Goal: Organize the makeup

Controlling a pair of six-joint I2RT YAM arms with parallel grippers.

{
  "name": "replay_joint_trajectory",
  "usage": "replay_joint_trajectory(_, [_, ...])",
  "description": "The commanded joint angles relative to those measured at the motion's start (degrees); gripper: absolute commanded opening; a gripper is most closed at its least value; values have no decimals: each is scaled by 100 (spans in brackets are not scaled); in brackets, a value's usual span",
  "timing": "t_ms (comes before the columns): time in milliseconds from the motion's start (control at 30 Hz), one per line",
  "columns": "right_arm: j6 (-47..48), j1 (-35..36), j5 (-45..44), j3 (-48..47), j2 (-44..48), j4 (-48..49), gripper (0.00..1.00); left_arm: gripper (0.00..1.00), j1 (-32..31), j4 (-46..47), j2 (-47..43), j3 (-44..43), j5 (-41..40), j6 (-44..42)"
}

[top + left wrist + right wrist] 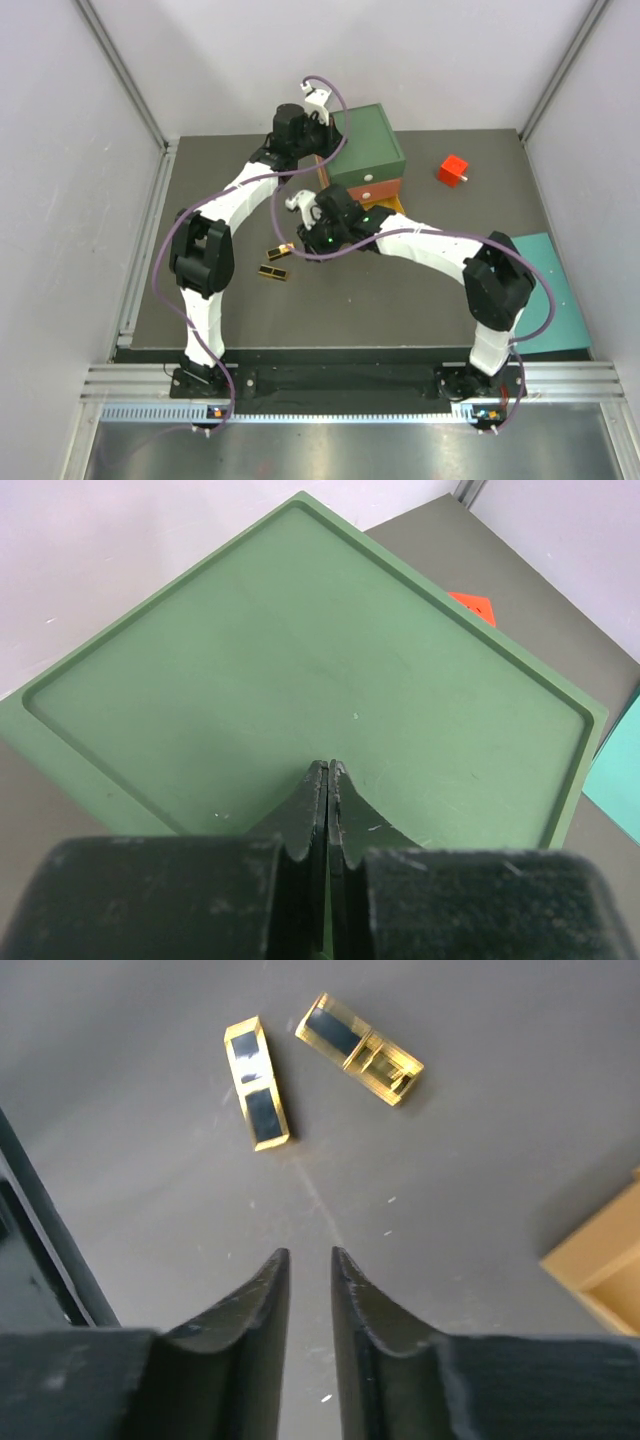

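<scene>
Step in hand was judged to be pick-up of the two gold-and-black rectangular makeup cases: one (pixel 257 1082) and the other (pixel 360 1048) were seen lying close together but apart on the dark grey table (pixel 480 1160), just ahead of the right gripper (pixel 310 1255). That gripper was seen slightly spread, with nothing pinched. The left gripper (pixel 328 780) was pressed together, empty, over the green-topped drawer box (pixel 300 650). Next move judged: jaws widened, squared across one case's narrow side, lowered, closed
</scene>
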State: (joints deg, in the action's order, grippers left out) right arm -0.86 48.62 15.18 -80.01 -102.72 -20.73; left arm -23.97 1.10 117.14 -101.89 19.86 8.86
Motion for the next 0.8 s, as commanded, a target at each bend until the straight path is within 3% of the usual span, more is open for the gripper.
replay_joint_trajectory(0, [867,393,-383,-270,-231,-440,29,0,103,-2044,538,521,-342,-131])
replay_joint_trajectory(33, [921,455,-428,-278,-301,-449,35,0,103,-2035,529,538,-333,-130])
replay_joint_trajectory(200, [1106,718,-630,-516,-609,-476,49,0,103,-2026,511,565,-333,-122])
replay_joint_trajectory(500, [1220,991,-920,-1456,-1513,-467,61,0,103,-2018,467,617,-316,-104])
replay_joint_trajectory(767, [1264,1018,-1061,-1861,-1901,-406,77,0,103,-2000,467,644,-298,-113])
